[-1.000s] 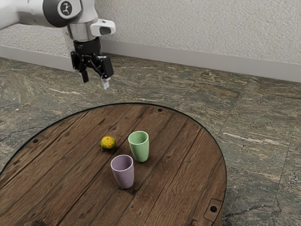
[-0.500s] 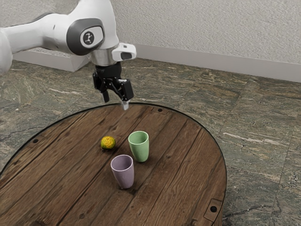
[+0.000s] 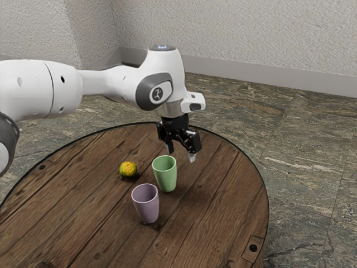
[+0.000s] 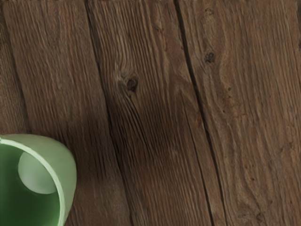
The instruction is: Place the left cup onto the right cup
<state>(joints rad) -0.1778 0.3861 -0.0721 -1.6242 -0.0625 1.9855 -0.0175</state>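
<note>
Two cups stand upright on the round wooden table [image 3: 72, 190]. The green cup [image 3: 164, 173] is near the table's middle, and the lilac cup [image 3: 145, 202] stands just in front of it, toward the exterior view's left. My black gripper [image 3: 182, 152] hangs open with nothing between its fingers, just above and slightly behind the green cup's rim, toward the exterior view's right. In the wrist view the green cup's rim and inside [image 4: 33, 181] show at the picture's corner over the wooden planks [image 4: 164, 103].
A small yellow-green fruit [image 3: 128, 169] lies on the table just to the exterior view's left of the green cup. The table's dark rim [image 3: 256, 184] curves round at the right, with stone floor [image 3: 307, 139] beyond.
My arm has swung from high above the table's far left edge down and toward the exterior view's right, ending just above the green cup. The cups and fruit have not moved.
</note>
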